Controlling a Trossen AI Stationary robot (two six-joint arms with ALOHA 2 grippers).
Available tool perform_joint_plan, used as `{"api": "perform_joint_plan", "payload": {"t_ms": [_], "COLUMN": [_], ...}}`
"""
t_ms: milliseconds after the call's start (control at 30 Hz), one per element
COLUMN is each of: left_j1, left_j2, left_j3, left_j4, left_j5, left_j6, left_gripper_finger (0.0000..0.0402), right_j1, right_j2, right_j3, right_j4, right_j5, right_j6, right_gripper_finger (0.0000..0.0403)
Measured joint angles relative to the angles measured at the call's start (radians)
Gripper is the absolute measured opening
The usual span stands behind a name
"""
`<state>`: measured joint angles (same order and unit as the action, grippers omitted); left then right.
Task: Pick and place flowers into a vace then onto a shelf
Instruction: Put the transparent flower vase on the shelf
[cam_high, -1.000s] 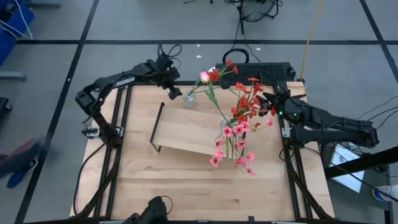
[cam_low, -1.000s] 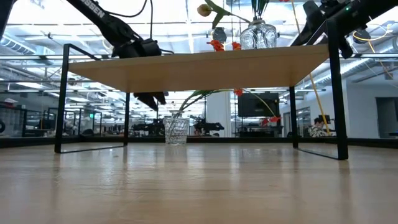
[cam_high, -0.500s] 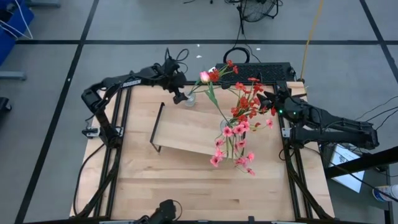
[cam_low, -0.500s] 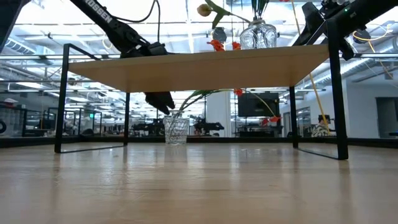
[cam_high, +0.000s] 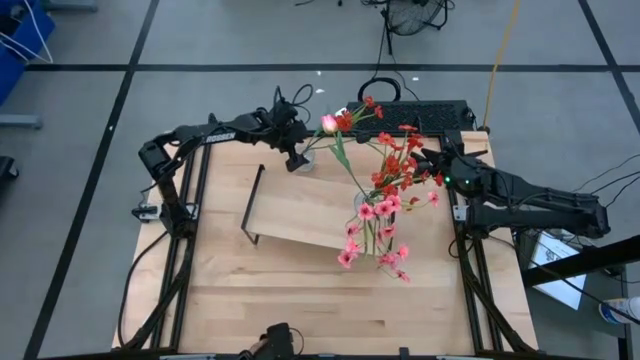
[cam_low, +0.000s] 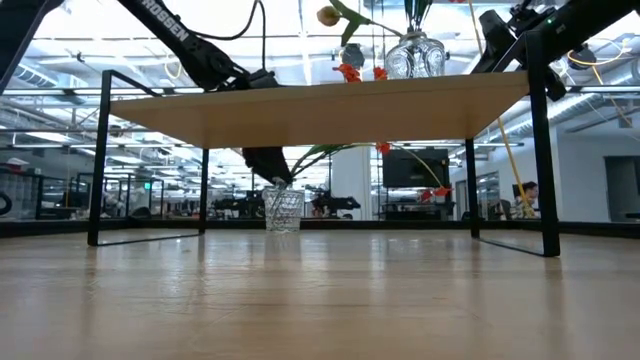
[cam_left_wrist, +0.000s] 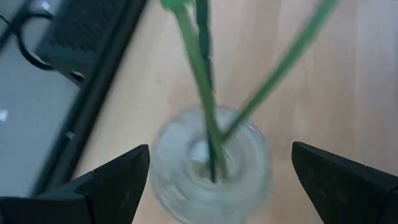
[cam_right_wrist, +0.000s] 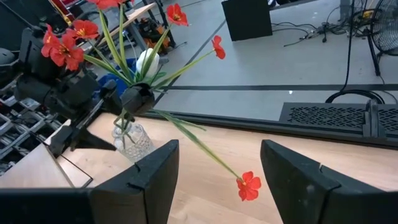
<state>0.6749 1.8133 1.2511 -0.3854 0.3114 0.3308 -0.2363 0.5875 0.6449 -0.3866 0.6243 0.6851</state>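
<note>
Since a second earlier, the left arm had swung further toward the upper middle of the overhead frame, so its left gripper (cam_high: 293, 158) now hung right over the small glass vase (cam_high: 305, 160) on the tabletop (cam_high: 300, 290), behind the shelf's far edge. Fingers (cam_left_wrist: 118, 177) were spread wide, one on each side of the glass, gripping nothing as far as I could see. Green stems (cam_left_wrist: 205, 93) stood in that vase (cam_left_wrist: 211, 165), and in the low shot the gripper (cam_low: 266, 163) sat just above the vase (cam_low: 283, 210).

Shelf (cam_high: 300, 212) lay slanted across the center of the table. A second clear vase (cam_low: 414, 55) stood on it near its right end, upper middle of the low frame, holding the flowers (cam_high: 385, 195), red ones up top and pink ones lower in the overhead frame.

Right gripper (cam_high: 432, 165) hadn't really budged, parked at the right side just beside the red blossoms, jaws apart and empty. Its wrist cam looked across at the small vase (cam_right_wrist: 132, 142) with a white tulip bud (cam_right_wrist: 148, 62) above it.
</note>
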Motion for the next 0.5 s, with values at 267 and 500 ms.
{"api": "perform_joint_plan", "payload": {"t_ms": [267,500], "left_j1": [-0.014,-0.015], "left_j2": [0.015,0.014], "left_j3": [0.001,0.001], "left_j4": [0.078,0.081], "left_j5": [-0.018,-0.025], "left_j6": [-0.018,-0.037], "left_gripper_finger": [0.0397,0.0377], "right_j1": [0.0,0.0], "right_j2": [0.015,0.02], "right_j3": [0.0,0.0], "right_j4": [0.0,0.0], "right_j5": [0.0,0.0], "right_j6": [0.01,0.01], "right_gripper_finger": [0.0219,0.0219]}}
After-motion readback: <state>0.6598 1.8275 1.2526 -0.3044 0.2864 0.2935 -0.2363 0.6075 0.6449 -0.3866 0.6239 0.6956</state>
